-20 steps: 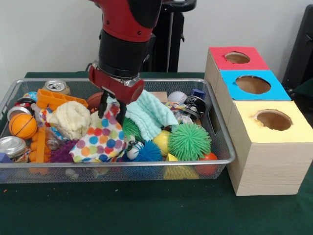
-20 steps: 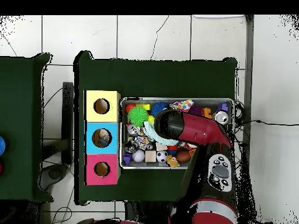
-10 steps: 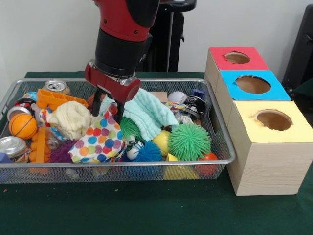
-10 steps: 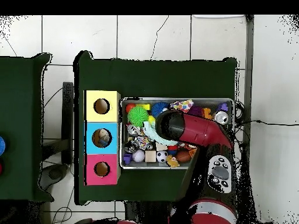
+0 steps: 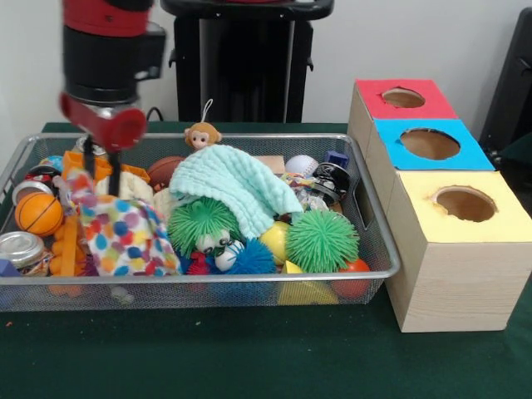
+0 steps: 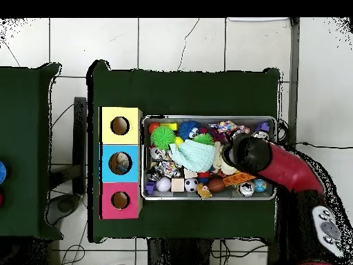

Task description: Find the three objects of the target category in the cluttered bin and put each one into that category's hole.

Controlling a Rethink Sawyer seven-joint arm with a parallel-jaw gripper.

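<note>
The wire-mesh bin (image 5: 249, 138) is full of toys, balls, cans and cloths. My gripper (image 5: 100, 172) hangs over the bin's left part, shut on the top corner of a polka-dot cloth (image 5: 125, 237), which drapes down toward the front rim. In the overhead view the arm's end (image 6: 247, 154) covers the gripper at the right part of the bin (image 6: 207, 118). A mint cloth (image 5: 237, 183) lies in the middle over a green spiky ball (image 5: 202, 223). Three wooden boxes with holes stand beside the bin: red (image 5: 403, 100), blue (image 5: 428, 143), yellow (image 5: 465, 204).
A small monkey toy (image 5: 199, 135) sits at the back rim. A second green spiky ball (image 5: 322, 241), an orange basketball (image 5: 37, 214), a can (image 5: 21, 249) and a baseball (image 5: 301, 165) lie in the bin. The black pedestal (image 5: 241, 66) stands behind.
The arm has swung from the bin's middle to its left side in the front view, dragging the polka-dot cloth along. A green spiky ball and the monkey toy are now uncovered.
</note>
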